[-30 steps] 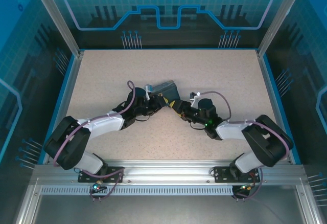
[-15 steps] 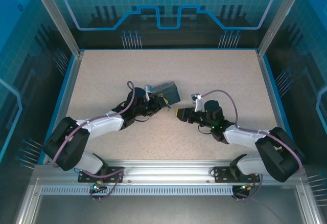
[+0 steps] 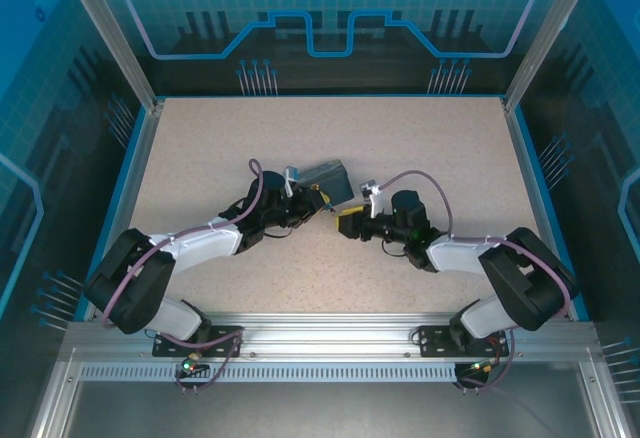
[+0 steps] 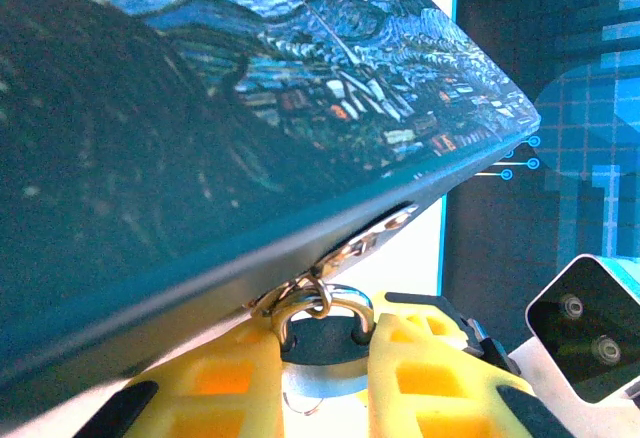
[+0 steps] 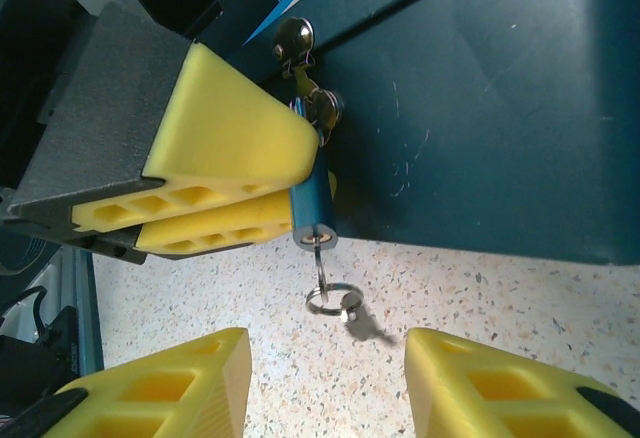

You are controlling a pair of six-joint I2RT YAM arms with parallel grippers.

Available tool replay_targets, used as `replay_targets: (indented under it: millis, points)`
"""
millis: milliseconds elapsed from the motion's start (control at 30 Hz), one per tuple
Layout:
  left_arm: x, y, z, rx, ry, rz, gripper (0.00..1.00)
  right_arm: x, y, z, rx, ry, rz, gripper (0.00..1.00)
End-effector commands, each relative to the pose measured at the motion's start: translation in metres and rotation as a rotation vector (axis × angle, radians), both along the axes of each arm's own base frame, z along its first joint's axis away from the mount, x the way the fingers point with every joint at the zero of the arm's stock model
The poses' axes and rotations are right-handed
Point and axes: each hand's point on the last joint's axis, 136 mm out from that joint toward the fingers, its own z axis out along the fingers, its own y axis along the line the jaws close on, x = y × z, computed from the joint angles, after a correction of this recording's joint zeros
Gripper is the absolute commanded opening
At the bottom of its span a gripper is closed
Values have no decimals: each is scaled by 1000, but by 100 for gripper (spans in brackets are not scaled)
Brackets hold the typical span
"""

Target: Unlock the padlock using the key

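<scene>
The tiny blue padlock with a thin silvery shackle hangs from the clasp of the dark-blue painted metal tin; the speckled bench is below it. The left end effector is closed on the padlock, with a yellow foam finger on each side. The small thin metal key looks like it is already stuck in the bottom end of the padlock, with a little wire ring hanging off it; I cannot tell how deep it sits.

The right end effector is about half open and holds nothing; the key lies straight ahead of it, in line with the gap between its two yellow fingers, not touching them. Padlock and key make one straight line that points at the right end effector; so the right arm is the nearer one for the key. I think the next move is to slide forward, pinch the key and turn it; the key is very thin, so the fingers could slip.
</scene>
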Motion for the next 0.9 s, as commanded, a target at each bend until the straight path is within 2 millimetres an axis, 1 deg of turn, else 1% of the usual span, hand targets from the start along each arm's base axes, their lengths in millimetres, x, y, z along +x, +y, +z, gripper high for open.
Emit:
replay_targets:
  millis: [0,100,267,467,567,733,867]
  points:
    - [2,-5,29,-64,-60,-19,0,6,10,12,19,-54,26,43]
    - [2,-6,28,-65,-59,-20,0,7,15,10,20,-40,43,39]
    - [2,-6,28,-69,-56,-20,0,10,18,9,32,-33,45,34]
    - [3,-7,29,-70,-57,-23,0,12,21,12,42,-32,49,12]
    - [2,-7,29,-70,-58,-27,0,13,22,16,74,-31,55,6]
    - [2,-7,24,-65,-49,-24,0,10,26,29,138,-28,77,1]
    - [3,-8,21,-65,-44,-25,0,8,26,29,149,-14,68,0]
